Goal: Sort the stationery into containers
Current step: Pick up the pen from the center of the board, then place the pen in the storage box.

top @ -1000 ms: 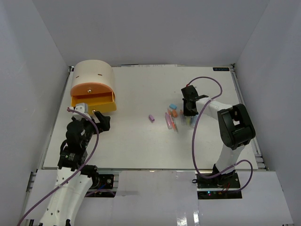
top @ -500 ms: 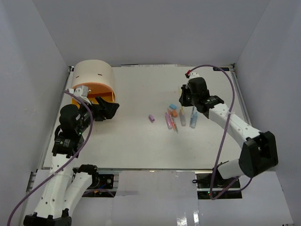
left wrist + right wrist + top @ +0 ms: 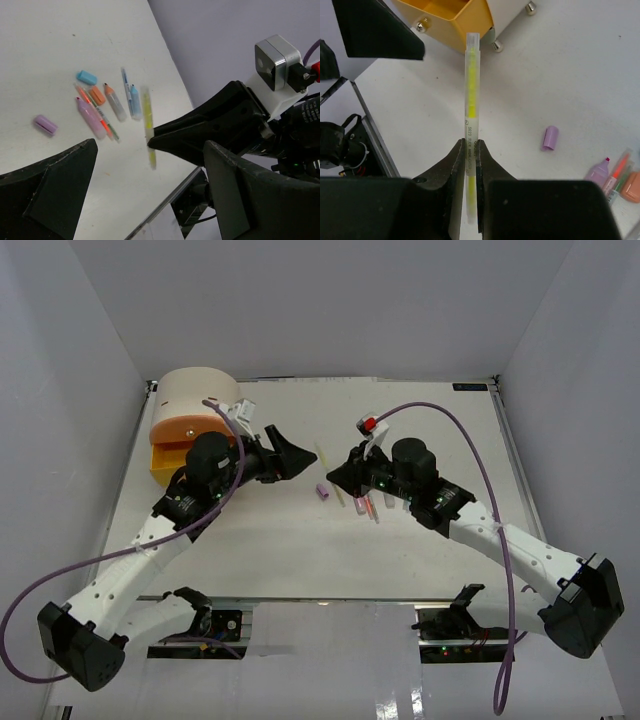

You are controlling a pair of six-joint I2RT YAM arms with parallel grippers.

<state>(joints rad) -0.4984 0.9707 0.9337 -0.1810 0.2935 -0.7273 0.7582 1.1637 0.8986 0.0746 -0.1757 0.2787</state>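
My right gripper (image 3: 470,147) is shut on a yellow highlighter (image 3: 471,85), which sticks out ahead of the jaws above the table. In the top view the right gripper (image 3: 338,473) is left of the stationery pile (image 3: 366,502), its highlighter (image 3: 322,454) held crosswise between the two grippers. The left gripper (image 3: 150,200) is open and empty, facing the held highlighter (image 3: 147,117). Pens, markers and small blocks (image 3: 102,102) lie on the table, with a purple block (image 3: 45,125) apart from them. The beige cabinet (image 3: 200,400) has its orange drawer (image 3: 172,455) pulled open.
The open drawer (image 3: 447,15) shows beyond the highlighter tip, beside the cabinet's small knobs (image 3: 495,46). The purple block (image 3: 550,137) lies below the right gripper. White walls (image 3: 90,360) enclose the table on three sides. A purple cable (image 3: 440,415) loops over the right arm.
Both arms have swung toward the table's middle. The right gripper carried the yellow highlighter left, away from the pile. The left gripper left the drawer front and now faces the highlighter, still open.
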